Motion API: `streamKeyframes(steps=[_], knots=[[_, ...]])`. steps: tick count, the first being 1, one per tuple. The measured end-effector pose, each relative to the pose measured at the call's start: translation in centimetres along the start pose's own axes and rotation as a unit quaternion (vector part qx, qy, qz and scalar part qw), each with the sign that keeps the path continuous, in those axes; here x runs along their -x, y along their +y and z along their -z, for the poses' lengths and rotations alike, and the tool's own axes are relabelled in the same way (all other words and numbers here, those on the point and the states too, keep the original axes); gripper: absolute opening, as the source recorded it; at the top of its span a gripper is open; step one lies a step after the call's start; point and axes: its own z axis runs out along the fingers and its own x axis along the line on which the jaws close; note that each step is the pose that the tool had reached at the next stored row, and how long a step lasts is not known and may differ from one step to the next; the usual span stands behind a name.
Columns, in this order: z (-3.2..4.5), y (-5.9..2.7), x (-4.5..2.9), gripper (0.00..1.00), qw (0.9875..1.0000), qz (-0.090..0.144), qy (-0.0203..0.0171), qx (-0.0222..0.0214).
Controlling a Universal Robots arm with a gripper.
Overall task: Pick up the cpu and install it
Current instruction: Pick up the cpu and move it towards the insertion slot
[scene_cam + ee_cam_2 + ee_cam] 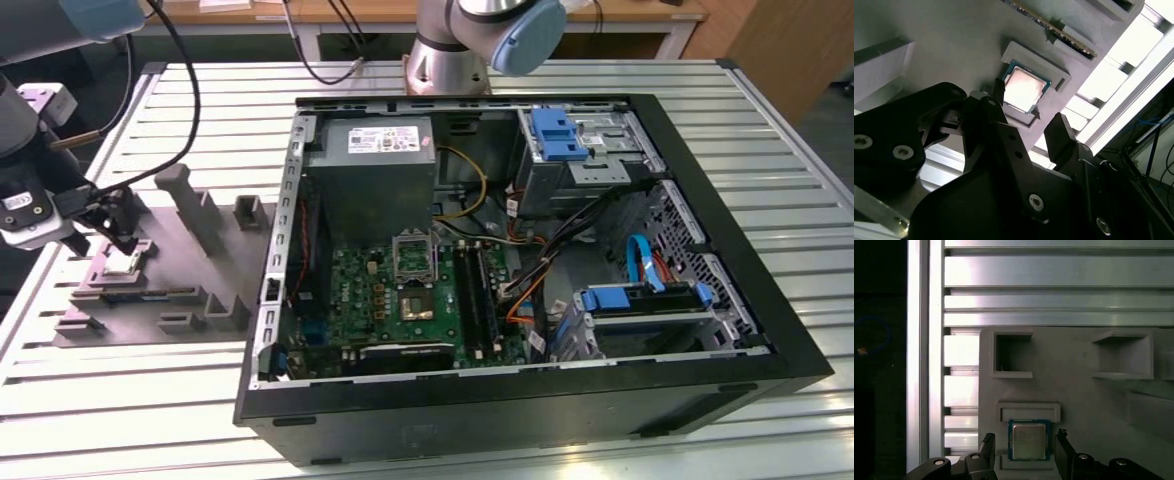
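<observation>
The cpu [127, 261], a small square chip with a silvery top, lies flat in a shallow pocket of the grey tray [187, 292] at the exterior view's left. My gripper [116, 242] hangs just above it and is open. In the first wrist view the cpu [1027, 441] lies between the two dark fingertips [988, 441], with a gap on each side. The second wrist view shows the cpu [1024, 92] just beyond the gripper [1029, 114]. The metal-framed socket [414, 257] sits on the green board inside the open computer case.
The open computer case [747, 290] takes up the middle of the slatted metal table [801, 130], with a power supply, cables and blue drive brackets inside. Upright blocks [198, 205] rise from the tray beside the gripper. The arm's base [454, 50] stands behind the case.
</observation>
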Motion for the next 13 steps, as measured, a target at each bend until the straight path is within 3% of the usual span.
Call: streamKeyframes(steps=[13], knots=[[-0.24,0.0,0.02,0.59,1.0,0.0,-0.0001,0.0002]])
